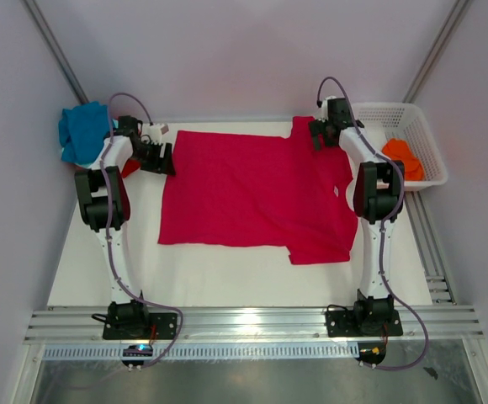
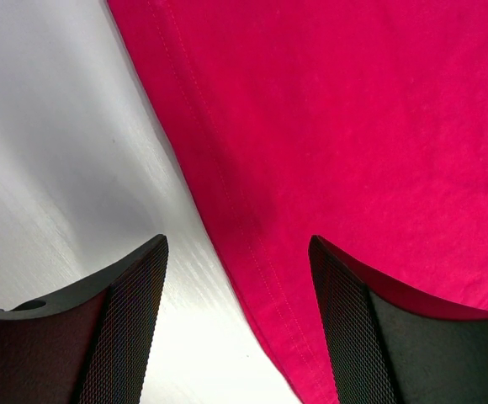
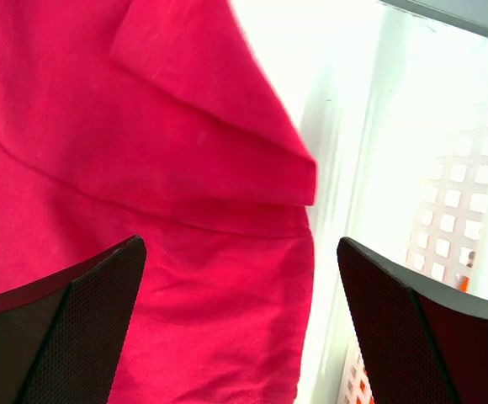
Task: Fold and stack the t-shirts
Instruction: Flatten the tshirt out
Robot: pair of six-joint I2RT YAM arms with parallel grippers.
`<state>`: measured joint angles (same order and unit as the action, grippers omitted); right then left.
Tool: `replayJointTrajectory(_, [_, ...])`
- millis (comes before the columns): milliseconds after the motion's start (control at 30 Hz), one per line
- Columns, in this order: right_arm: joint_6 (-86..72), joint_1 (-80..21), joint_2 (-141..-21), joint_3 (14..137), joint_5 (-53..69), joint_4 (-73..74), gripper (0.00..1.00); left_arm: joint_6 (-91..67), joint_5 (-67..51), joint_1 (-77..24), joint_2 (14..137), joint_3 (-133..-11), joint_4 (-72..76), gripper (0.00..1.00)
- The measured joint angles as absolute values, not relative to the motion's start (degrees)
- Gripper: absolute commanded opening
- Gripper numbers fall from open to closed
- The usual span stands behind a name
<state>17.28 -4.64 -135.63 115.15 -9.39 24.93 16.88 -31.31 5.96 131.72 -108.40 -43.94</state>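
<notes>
From above, the crimson t-shirt (image 1: pixel 252 189) lies flat on the surface (image 1: pixel 227 278); left wrist: the left claw (image 2: pixel 236 252), spread apart, straddles the hem (image 2: pixel 214 202), so descend squarely; right wrist: the right claw (image 3: pixel 241 248), also apart, should pinch the doubled sleeve (image 3: pixel 227 126).

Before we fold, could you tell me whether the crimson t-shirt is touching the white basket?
Apart. The right wrist view shows bare table between the sleeve of the crimson t-shirt and the white basket.
</notes>
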Motion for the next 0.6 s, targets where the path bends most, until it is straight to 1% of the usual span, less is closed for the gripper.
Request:
replayJointTrajectory(233, [10.9, -3.9, -136.7, 120.1, -11.0, 27.0, 0.99, 16.7, -31.9, 6.0, 131.7, -108.6, -44.0, 0.7])
replayJointTrajectory(600, [10.4, -3.7, -140.4, 126.7, -9.0, 31.1, 0.99, 15.8, -33.0, 6.0, 131.8, -110.2, -43.5, 0.7])
